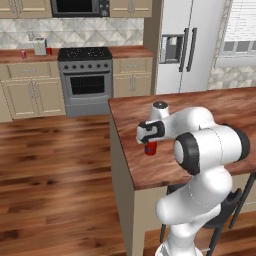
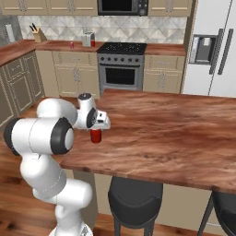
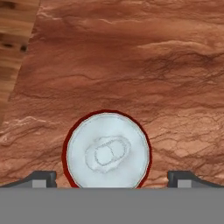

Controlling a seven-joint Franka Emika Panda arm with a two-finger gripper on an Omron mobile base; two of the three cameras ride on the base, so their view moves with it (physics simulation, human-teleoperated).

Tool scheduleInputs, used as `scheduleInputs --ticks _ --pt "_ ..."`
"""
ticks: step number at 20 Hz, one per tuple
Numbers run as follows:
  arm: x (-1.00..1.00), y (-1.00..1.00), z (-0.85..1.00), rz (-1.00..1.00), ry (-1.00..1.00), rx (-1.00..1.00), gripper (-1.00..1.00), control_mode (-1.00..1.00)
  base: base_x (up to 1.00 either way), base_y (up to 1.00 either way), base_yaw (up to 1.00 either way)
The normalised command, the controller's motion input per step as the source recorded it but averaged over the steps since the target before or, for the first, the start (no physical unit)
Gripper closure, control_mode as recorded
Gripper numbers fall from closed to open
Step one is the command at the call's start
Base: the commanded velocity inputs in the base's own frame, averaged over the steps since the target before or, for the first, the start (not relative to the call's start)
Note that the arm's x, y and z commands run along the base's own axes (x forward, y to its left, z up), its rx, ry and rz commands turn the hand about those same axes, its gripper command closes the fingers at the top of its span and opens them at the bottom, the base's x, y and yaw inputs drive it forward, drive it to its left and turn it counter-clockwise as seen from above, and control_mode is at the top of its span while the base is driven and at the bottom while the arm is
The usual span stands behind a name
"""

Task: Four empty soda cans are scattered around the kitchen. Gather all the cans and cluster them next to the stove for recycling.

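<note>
The gripper hovers above a red soda can on the wooden counter. Jaws open either side, lined up to grasp it.

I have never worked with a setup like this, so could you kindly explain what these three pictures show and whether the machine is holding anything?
It is a white robot arm on a driving base in a rendered kitchen. Two pictures come from cameras on the base, behind the arm to its left and right. The third looks down from the arm's hand.

The tool hangs over a red soda can that stands upright on the wooden island counter. In the hand view you see the can's silvery top between the two open fingertips, which stand apart from it on either side. Nothing is held yet.

Across the room is the stove. Left of it on the counter stand a toaster and two more red cans.
</note>
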Motion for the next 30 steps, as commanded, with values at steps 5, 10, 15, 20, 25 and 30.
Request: scheduleInputs --ticks 5,10,15,20,25,30 --pt "0.19 0.00 -0.17 0.00 0.00 0.00 -1.00 -1.00 0.00 0.00 0.00" --pt "0.12 0.00 -0.10 0.00 0.00 0.00 1.00 -1.00 0.00 0.00 0.00" --pt "0.00 0.01 -0.06 0.00 0.00 0.00 1.00 -1.00 0.00 0.00 0.00" --pt "0.00 0.00 0.00 0.00 0.01 0.01 1.00 -1.00 0.00 0.00 0.00" --pt "-0.09 0.25 0.62 0.00 0.00 0.01 1.00 -1.00 0.00 0.00 0.00" --pt "-0.17 0.27 0.95 -0.01 0.01 0.00 1.00 -1.00 0.00 0.00 0.00"
